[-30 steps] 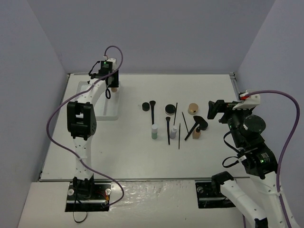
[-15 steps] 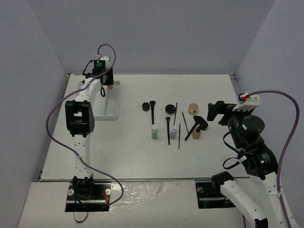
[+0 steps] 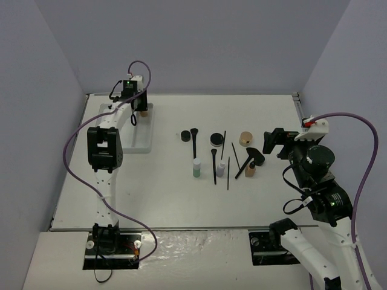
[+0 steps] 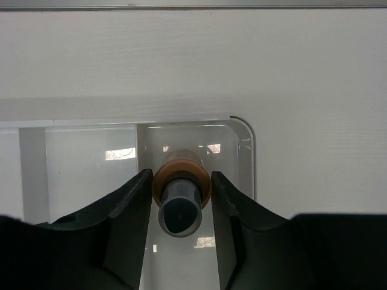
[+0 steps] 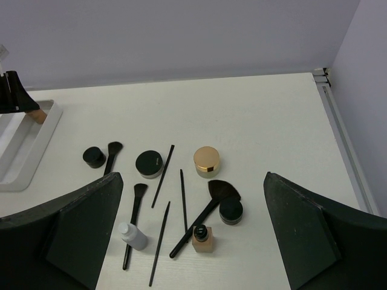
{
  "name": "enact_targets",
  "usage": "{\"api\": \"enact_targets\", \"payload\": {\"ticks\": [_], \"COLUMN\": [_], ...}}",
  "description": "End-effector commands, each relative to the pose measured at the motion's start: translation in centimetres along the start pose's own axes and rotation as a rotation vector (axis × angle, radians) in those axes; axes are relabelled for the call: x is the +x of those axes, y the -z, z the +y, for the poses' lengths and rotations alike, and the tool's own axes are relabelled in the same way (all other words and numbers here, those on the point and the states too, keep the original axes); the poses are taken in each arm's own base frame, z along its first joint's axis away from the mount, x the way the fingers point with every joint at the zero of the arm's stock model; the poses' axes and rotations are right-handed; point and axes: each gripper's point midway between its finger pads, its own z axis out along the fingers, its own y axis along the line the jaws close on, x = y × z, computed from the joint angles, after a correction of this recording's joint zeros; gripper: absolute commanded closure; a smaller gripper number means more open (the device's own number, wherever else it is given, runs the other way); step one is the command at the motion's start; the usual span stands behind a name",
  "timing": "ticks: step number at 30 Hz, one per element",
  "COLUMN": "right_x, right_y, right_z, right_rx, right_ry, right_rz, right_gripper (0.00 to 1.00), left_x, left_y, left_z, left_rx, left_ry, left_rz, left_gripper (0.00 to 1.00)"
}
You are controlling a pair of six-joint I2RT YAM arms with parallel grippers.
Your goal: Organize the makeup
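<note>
My left gripper (image 3: 139, 109) (image 4: 181, 194) is shut on a small tan bottle (image 4: 181, 168) with a dark cap. It holds the bottle over the far right corner compartment of the white tray (image 3: 143, 144) (image 4: 244, 130). The rest of the makeup lies mid-table: black jars (image 3: 216, 139), brushes (image 3: 194, 142), thin pencils (image 3: 228, 173), a green bottle (image 3: 196, 168), a lilac bottle (image 3: 221, 168), a tan compact (image 3: 246, 138) and a second tan bottle (image 3: 250, 171) (image 5: 202, 239). My right gripper (image 3: 272, 140) (image 5: 192, 181) hangs open above the table's right side, holding nothing.
A fan brush (image 5: 208, 208) leans across a black jar (image 5: 231, 211), next to the second tan bottle. The tray stands at the far left, close to the left wall. A metal rail (image 3: 299, 112) runs along the table's right edge.
My left gripper, with the tan bottle in it, moved slightly back and left over the tray's far end, then came forward again. The right arm stayed still.
</note>
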Motion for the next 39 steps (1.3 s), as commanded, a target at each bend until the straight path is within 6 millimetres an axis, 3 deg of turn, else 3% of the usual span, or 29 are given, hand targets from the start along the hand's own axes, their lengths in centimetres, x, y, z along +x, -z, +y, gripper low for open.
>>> {"api": "enact_targets", "payload": {"ticks": [1,9,14,20,24,26,28,32,35,39], "right_x": [-2.0,-1.9,-2.0,-2.8,-2.8,-2.5,-2.2,-1.7,-1.3,-0.9], "right_y": [-0.3,-0.5,-0.1,0.4,0.5,0.4,0.3,0.4,0.4,0.6], "right_z": [0.4,0.6,0.6,0.7,1.2,1.4,1.8,2.4,2.5,3.0], "right_rx": [-0.004,-0.017,-0.022,-0.036,-0.069,-0.087,-0.109,-0.15,-0.162,-0.192], "right_ry": [-0.019,0.002,0.015,0.029,0.058,0.063,0.068,0.082,0.097,0.104], "right_rz": [-0.057,-0.048,-0.057,-0.076,-0.075,-0.069,-0.06,-0.05,-0.044,-0.038], "right_gripper": [0.0,0.0,0.0,0.0,0.0,0.0,0.0,0.0,0.0,0.0], "left_x": [-6.2,-6.6,-7.9,-8.7,-5.5,-2.8,-0.9,3.9,6.0,9.5], "left_y": [2.4,3.7,5.5,9.8,14.9,15.9,19.1,23.2,24.9,27.6], "left_z": [-1.5,-2.1,-2.2,-2.5,-6.7,-9.4,-13.0,-17.3,-19.3,-23.6], "left_rx": [0.026,0.014,-0.01,-0.036,0.016,0.056,0.119,0.218,0.226,0.304], "left_ry": [-0.016,-0.036,-0.045,-0.035,-0.083,-0.126,-0.173,-0.18,-0.218,-0.242], "left_rz": [-0.164,-0.164,-0.188,-0.189,-0.139,-0.094,-0.088,-0.051,-0.045,-0.025], "left_gripper": [0.9,0.29,0.11,0.07,0.07,0.07,0.07,0.06,0.06,0.06]}}
